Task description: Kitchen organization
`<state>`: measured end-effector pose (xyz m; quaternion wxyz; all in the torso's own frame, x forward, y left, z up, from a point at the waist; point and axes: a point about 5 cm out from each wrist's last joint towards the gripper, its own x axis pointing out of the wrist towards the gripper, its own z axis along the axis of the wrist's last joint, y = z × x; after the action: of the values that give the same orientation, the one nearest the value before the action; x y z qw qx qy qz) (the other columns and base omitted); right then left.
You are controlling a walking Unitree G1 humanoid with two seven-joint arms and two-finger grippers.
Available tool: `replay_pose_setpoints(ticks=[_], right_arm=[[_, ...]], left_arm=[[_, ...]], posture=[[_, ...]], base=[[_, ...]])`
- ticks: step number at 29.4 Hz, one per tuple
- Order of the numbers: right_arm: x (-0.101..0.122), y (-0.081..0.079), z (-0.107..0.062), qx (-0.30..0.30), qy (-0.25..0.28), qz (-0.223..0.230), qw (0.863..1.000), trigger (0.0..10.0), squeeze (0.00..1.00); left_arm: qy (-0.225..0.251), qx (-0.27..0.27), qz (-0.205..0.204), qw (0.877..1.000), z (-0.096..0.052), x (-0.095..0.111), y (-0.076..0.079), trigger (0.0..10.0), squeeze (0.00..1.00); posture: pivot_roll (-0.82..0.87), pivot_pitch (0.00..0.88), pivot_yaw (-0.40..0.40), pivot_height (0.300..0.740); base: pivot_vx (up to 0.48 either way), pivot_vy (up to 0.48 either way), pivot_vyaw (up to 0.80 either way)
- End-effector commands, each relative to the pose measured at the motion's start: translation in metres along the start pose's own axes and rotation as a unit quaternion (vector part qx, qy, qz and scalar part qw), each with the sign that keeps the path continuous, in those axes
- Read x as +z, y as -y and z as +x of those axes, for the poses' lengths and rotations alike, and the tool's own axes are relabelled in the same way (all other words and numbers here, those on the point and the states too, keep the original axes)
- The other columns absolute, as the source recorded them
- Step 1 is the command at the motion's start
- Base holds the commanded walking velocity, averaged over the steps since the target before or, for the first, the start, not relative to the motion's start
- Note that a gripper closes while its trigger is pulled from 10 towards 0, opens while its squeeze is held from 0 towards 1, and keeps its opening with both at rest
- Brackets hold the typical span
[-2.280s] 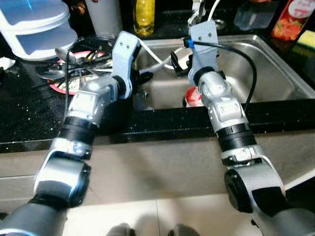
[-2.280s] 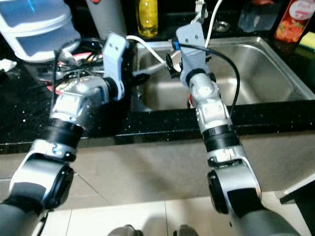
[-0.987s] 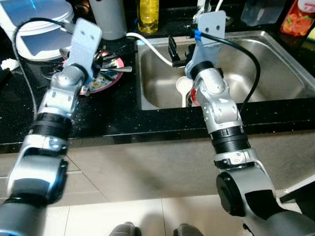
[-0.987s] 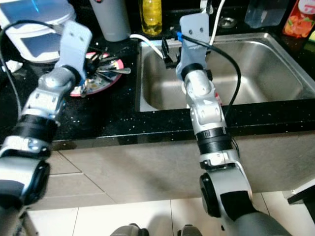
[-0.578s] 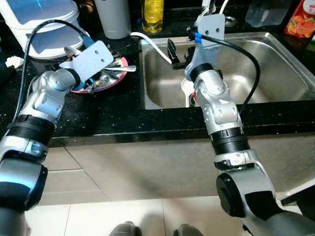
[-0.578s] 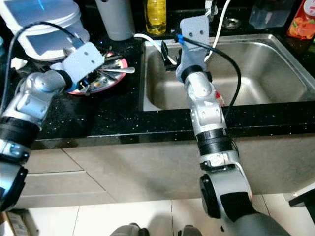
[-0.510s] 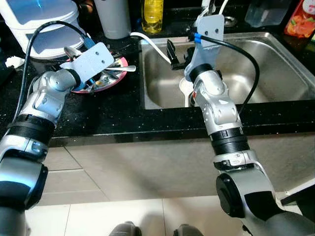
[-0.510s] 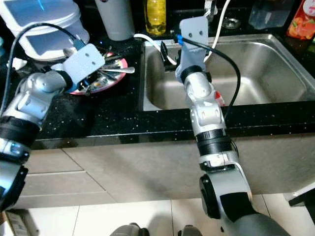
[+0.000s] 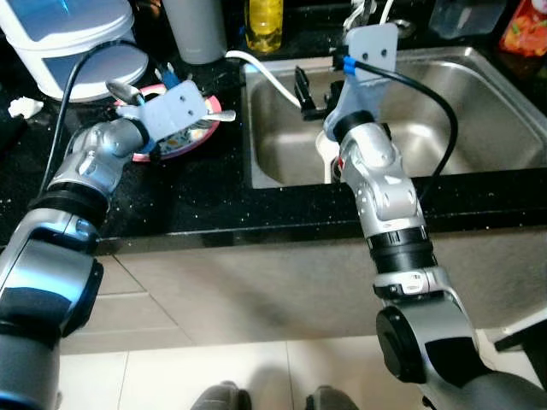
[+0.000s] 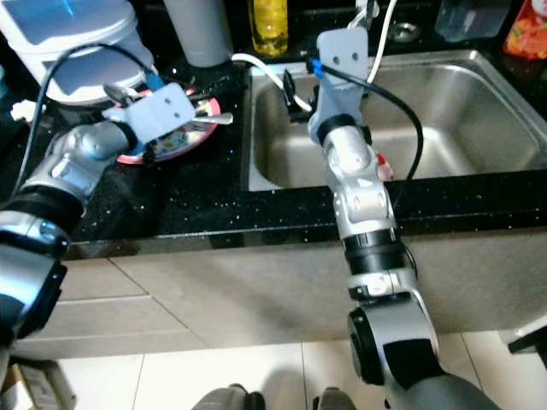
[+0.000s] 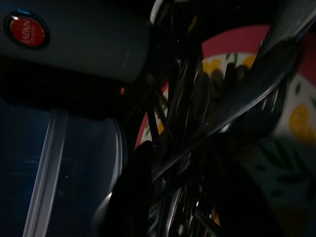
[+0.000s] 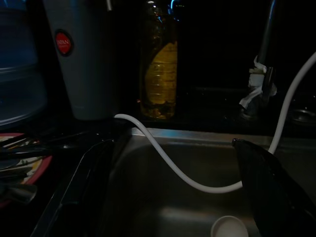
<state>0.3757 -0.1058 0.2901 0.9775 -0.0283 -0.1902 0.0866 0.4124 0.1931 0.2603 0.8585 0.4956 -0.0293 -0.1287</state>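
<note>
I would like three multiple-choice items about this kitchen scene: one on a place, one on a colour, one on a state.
1. Where is the left gripper?
A. over the plate of cutlery
B. inside the sink
C. on the floor

2. What colour is the plate's rim?
A. green
B. pink-red
C. black

3. How is the right gripper?
A. shut on a spoon
B. open, holding nothing
C. shut on the hose

Answers: 1 A, its fingers reach among the cutlery on the plate. 2 B, the rim shows pink-red. 3 B, its fingers stand wide apart above the sink.
</note>
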Motion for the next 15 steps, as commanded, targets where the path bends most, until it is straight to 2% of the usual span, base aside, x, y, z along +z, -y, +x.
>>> replay_pose_setpoints(ticks=[1,2,9,15], right_arm=[[0.001,-0.003,-0.002,0.003,0.0,0.0,1.0,10.0,0.0],[0.001,-0.002,-0.003,0.001,0.0,-0.001,1.0,10.0,0.0],[-0.001,0.001,-0.006,-0.008,-0.003,0.0,1.0,10.0,0.0],[0.0,-0.002,-0.004,-0.002,-0.002,0.004,1.0,10.0,0.0]], left_arm=[[-0.009,-0.021,0.005,1.0,0.002,-0.003,0.012,1.5,0.0],[-0.004,-0.02,0.005,1.0,0.004,0.0,0.013,0.0,0.0],[0.032,-0.004,0.018,0.999,0.006,0.014,0.004,0.0,0.0],[0.056,0.028,0.046,0.997,0.004,0.023,-0.009,0.2,0.0]], posture=[[0.05,0.141,0.119,0.74],[0.04,0.143,0.126,0.74],[0.05,0.123,0.123,0.74],[0.07,0.1,0.099,0.74]], base=[[0.0,0.0,0.0],[0.0,0.0,0.0],[0.0,0.0,0.0],[0.0,0.0,0.0]])
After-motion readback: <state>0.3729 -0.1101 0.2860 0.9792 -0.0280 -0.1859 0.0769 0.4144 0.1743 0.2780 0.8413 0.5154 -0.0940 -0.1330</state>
